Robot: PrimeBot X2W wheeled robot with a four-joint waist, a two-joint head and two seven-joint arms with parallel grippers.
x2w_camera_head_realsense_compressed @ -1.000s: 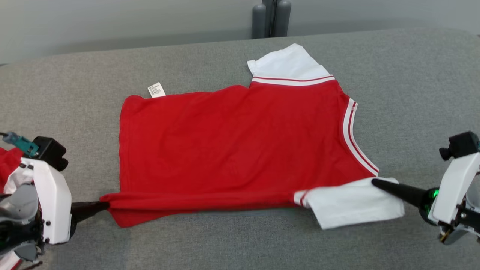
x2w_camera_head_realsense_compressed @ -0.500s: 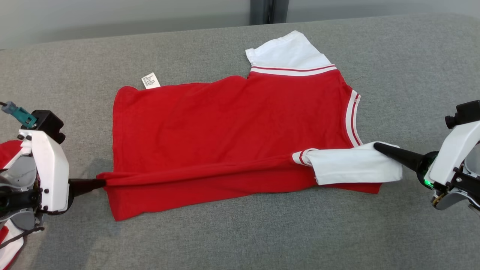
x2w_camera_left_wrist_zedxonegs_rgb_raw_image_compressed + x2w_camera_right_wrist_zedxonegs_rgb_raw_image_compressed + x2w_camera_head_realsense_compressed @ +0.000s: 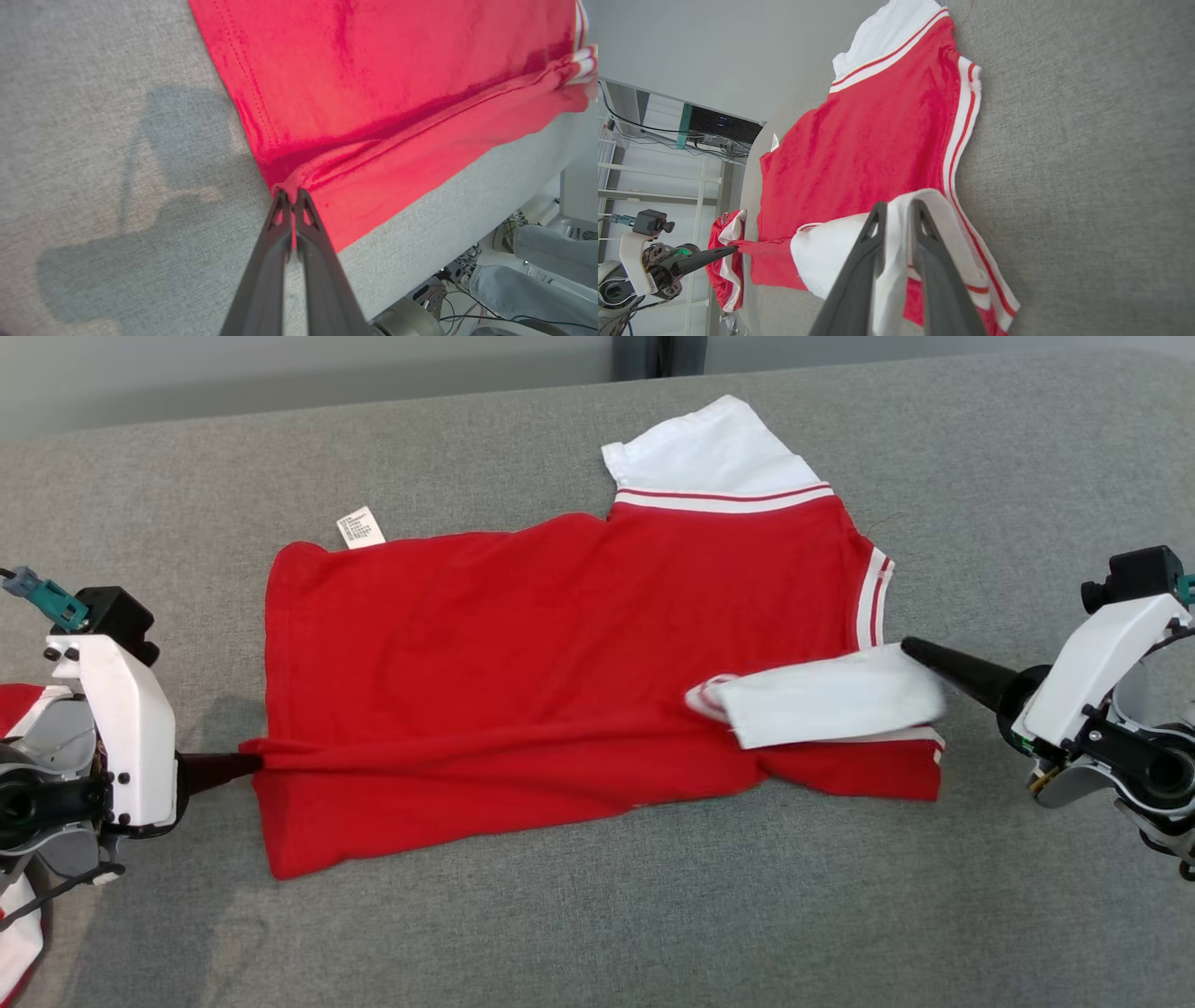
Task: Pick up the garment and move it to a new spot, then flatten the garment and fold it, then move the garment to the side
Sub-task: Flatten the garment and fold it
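The garment (image 3: 560, 644), a red shirt with white sleeves, lies spread on the grey table (image 3: 980, 476). Its near edge is folded over onto the body. My left gripper (image 3: 254, 766) is shut on the bunched red hem at the shirt's left end, fingers pinched together (image 3: 290, 196). My right gripper (image 3: 907, 649) is at the shirt's right end, touching the tip of the near white sleeve (image 3: 822, 705). Its fingers stand slightly apart (image 3: 899, 207), with white cloth showing in the gap. The sleeve looks blurred and rests on the red body. The other sleeve (image 3: 714, 453) lies flat at the far side.
A second red and white cloth (image 3: 19, 709) hangs by my left arm at the table's left end. A white label (image 3: 360, 527) sticks out at the shirt's far edge. Beyond the table's near edge (image 3: 444, 186), a person's legs (image 3: 551, 261) are in jeans.
Both grippers carried the shirt's near edge away from me, over its body. The white sleeve now rests on the red cloth. My right fingers have parted slightly. The head camera shifted a little.
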